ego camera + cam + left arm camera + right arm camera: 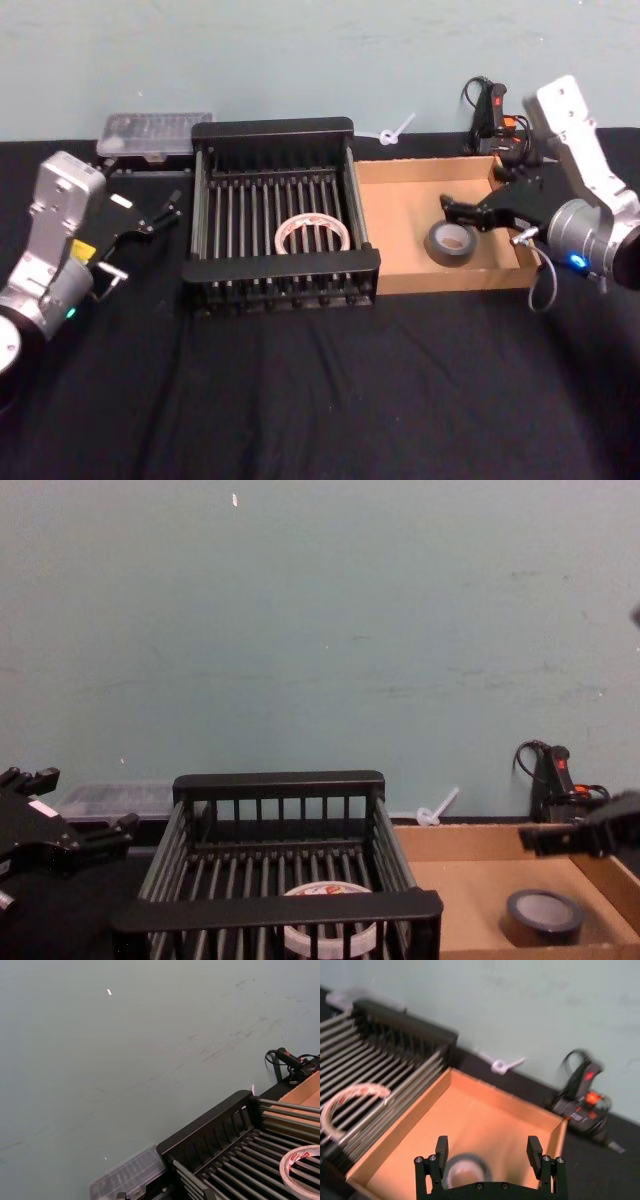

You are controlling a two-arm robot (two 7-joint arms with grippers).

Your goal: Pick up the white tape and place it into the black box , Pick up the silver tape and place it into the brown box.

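On the black surface [320,400]: crate and box sit side by side, walls touching, crate on the left.
Crate [283,268]: black, slatted sides and floor, thick rims; it holds one thing, the white tape.
White tape [312,233]: lies flat on the floor bars, toward the crate's front right; red marks show on its top face in the chest view [330,920].
Box [400,225]: shallow tan cardboard, low walls; it holds one thing, the silver tape.
Silver tape [451,243]: dark grey roll lying flat on the box floor, toward the front right part, apart from the walls.
Right pincer [462,212]: released, fingers spread, hovering over the box just above and beside the silver tape; the wrist view shows the roll [466,1169] below and between the spread fingers, not gripped.
Left pincer [158,212]: hangs left of the crate, outside it, grasping nothing; its fingers are spread.
Clear plastic case [155,133]: behind the crate's left rear corner, by the wall.
Black and orange tool [492,118]: behind the box's right rear corner.
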